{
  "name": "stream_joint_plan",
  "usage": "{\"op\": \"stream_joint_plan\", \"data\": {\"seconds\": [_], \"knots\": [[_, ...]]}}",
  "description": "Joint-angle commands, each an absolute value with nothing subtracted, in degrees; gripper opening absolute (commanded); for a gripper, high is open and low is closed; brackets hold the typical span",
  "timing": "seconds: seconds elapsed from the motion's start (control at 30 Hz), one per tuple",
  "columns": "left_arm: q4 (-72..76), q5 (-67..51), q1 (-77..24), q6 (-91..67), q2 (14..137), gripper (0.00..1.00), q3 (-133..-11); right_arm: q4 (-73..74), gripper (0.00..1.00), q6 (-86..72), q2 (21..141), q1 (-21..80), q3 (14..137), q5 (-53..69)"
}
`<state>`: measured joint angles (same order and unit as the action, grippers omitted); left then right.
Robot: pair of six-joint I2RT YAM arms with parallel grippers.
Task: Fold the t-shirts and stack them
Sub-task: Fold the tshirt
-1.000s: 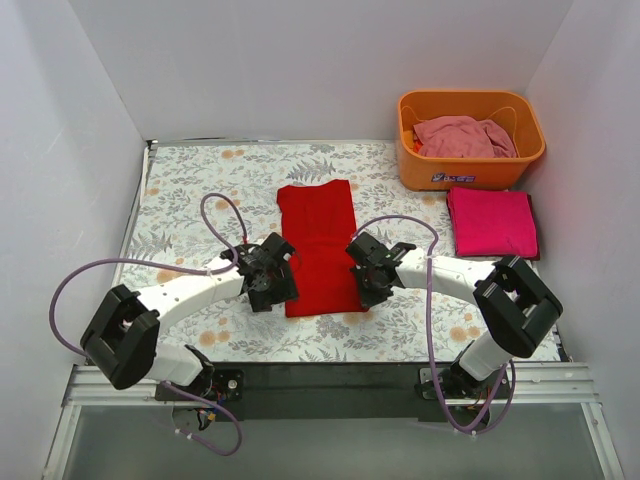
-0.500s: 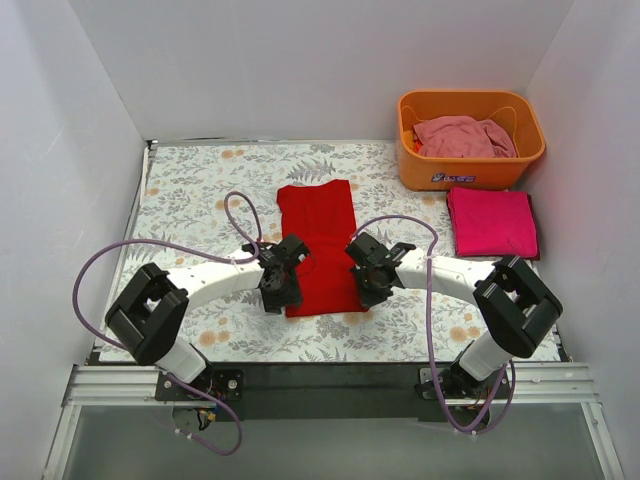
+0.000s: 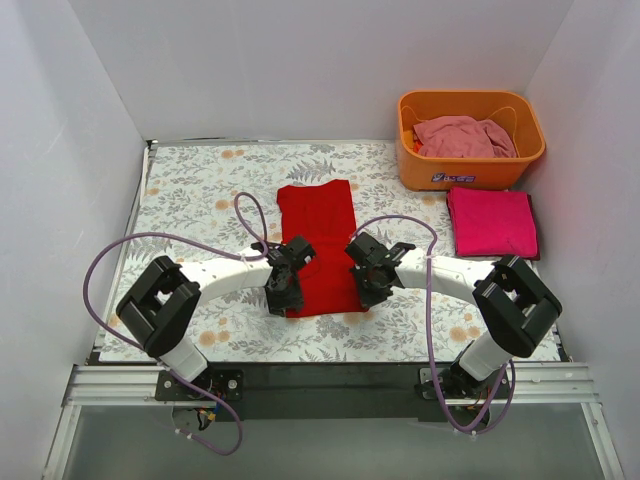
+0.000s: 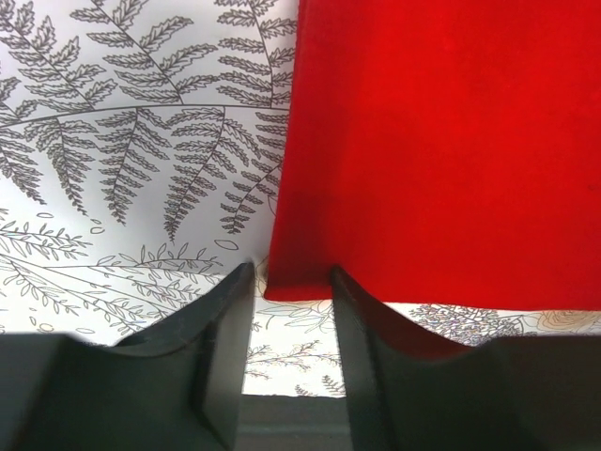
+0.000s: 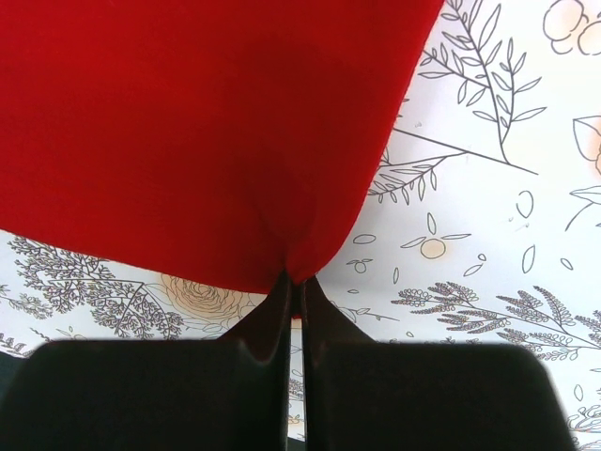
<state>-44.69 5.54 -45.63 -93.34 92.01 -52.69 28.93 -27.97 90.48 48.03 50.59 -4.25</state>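
Your red t-shirt [image 3: 318,240] lies flat as a long narrow strip in the middle of the floral tabletop [image 3: 190,190], its length running away from the arm bases. Both arms are down at its near end, one at each corner. Your left gripper [image 4: 291,277] sits at the near left corner with its fingers spread. In the left wrist view that corner of the cloth lies just between the two fingertips, and a strip of tabletop shows in the gap behind it. Your right gripper [image 5: 294,282] is at the near right corner with its fingers pressed together, pinching the hem of the red t-shirt. The cloth puckers into a small fold right at the tips. The magenta-pink t-shirt [image 3: 492,222] rests folded into a neat rectangle at the right edge of the tabletop, just in front of the orange basket [image 3: 470,172]. The pale pink t-shirt [image 3: 462,136] lies crumpled inside that basket in the far right corner.
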Motion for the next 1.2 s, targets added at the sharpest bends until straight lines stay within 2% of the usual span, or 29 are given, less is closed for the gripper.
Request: {"op": "stream_joint_plan", "data": {"seconds": [0.0,0.07,0.2,0.23,0.33,0.6,0.77,0.9,1.0,1.17], "knots": [[-46.14,7.12,-46.23,-93.34,93.78,0.34,-53.00,31.46,0.01,-27.25,94.66,49.13,48.16,-3.43],[-46.40,6.94,-46.23,-93.43,94.48,0.31,-52.91,31.38,0.01,-27.25,94.57,49.13,48.08,-3.52],[-46.58,6.07,-46.41,-93.51,95.19,0.20,-52.38,31.29,0.01,-27.33,94.31,49.22,47.99,-3.69],[-46.58,5.98,-46.41,-93.52,95.36,0.12,-52.21,31.38,0.01,-27.42,94.31,49.22,47.99,-3.60],[-47.37,6.67,-46.41,-93.78,95.63,0.00,-52.21,31.38,0.01,-27.16,94.40,49.31,48.16,-3.34],[-55.45,7.65,-50.09,-96.67,88.35,0.00,-52.21,37.78,0.01,-27.68,88.16,53.68,48.96,-0.88],[-66.50,4.85,-64.48,-107.20,80.96,0.00,-50.98,47.44,0.01,-33.82,79.47,61.86,47.55,3.07],[-72.77,0.02,-83.70,-122.67,75.33,0.00,-50.63,54.13,0.01,-44.87,71.21,72.04,47.99,6.14],[-75.75,-3.16,-91.73,-131.03,74.18,0.00,-52.20,56.07,0.01,-49.12,65.84,76.10,49.21,9.13],[-79.89,1.56,-91.33,-132.62,72.61,0.00,-58.09,59.49,0.01,-48.35,62.93,75.59,56.58,5.20]]}}
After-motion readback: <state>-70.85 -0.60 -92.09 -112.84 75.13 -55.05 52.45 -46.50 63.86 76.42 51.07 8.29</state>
